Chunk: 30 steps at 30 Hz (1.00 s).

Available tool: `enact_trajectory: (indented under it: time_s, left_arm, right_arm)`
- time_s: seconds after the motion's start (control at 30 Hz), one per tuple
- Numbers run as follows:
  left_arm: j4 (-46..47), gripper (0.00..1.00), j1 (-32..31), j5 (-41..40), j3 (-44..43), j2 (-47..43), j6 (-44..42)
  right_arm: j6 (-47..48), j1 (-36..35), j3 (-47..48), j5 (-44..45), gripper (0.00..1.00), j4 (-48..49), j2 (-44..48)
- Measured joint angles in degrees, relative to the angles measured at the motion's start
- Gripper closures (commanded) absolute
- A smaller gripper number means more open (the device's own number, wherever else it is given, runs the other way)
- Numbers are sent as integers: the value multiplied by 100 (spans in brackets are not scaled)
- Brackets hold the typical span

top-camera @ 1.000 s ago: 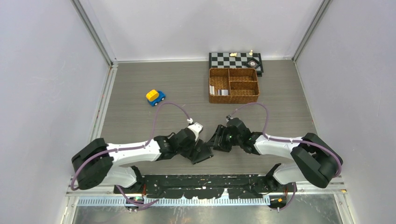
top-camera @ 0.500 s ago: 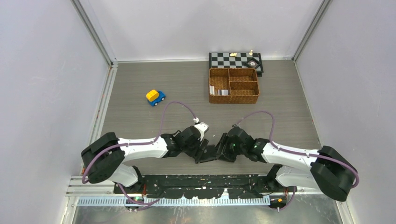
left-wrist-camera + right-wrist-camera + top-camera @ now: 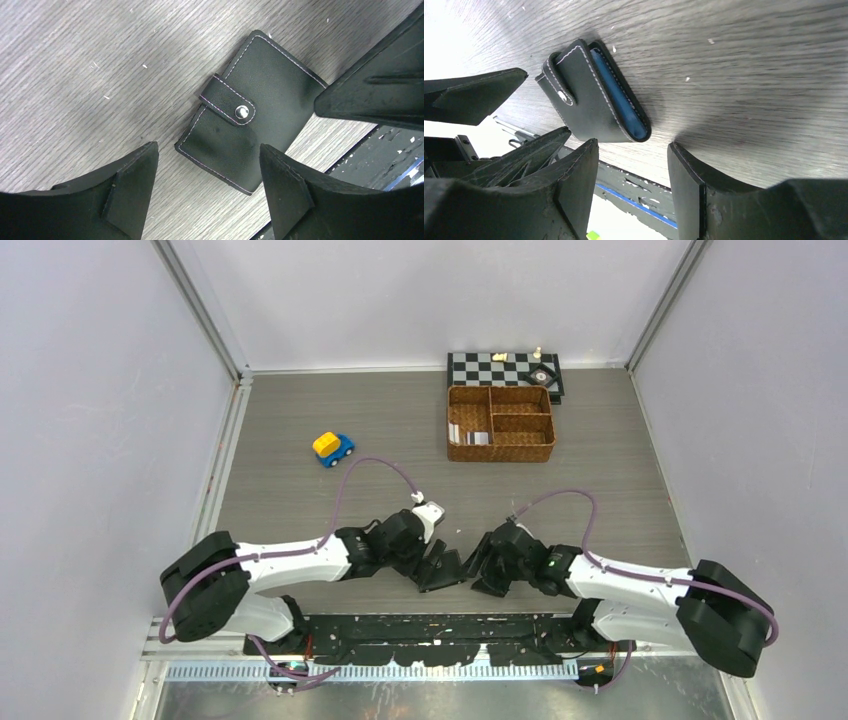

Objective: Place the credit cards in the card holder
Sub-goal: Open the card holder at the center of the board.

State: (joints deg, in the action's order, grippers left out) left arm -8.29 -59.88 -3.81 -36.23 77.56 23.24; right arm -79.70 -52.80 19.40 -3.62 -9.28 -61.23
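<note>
Black wallet (image 3: 245,132): closed, snap tab fastened, flat on the grey wood-grain bench (image 3: 300,500) close to its near edge; bluish sleeves showing along one open side in the right wrist view.
Left pincer (image 3: 207,150): jaws spread wide, hanging over the wallet, gripping nothing.
Right pincer (image 3: 631,145): jaws apart and empty, tips just short of the wallet, opposite the other pincer.
Plastic cards (image 3: 467,434): pale and grey, in the left compartment of the wicker basket (image 3: 500,453), well apart from the wallet.
Small toy car (image 3: 332,448): blue and yellow, left of the basket.
</note>
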Motion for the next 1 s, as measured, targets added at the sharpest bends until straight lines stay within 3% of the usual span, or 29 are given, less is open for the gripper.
enact_trajectory:
  time_s: [0.53,0.8,1.0]
  left_arm:
    - [739,37,317,664,127,227,-205]
    - [1137,40,348,1215,951,-520,699]
    - [815,35,334,1222,992,-1080,774]
  right_arm:
    - [-404,-98,-59,396,55,1541,-907]
    - [356,743,527,535,57,2238,-1926]
    - [1091,1058,1069,299,49,2210,-2332]
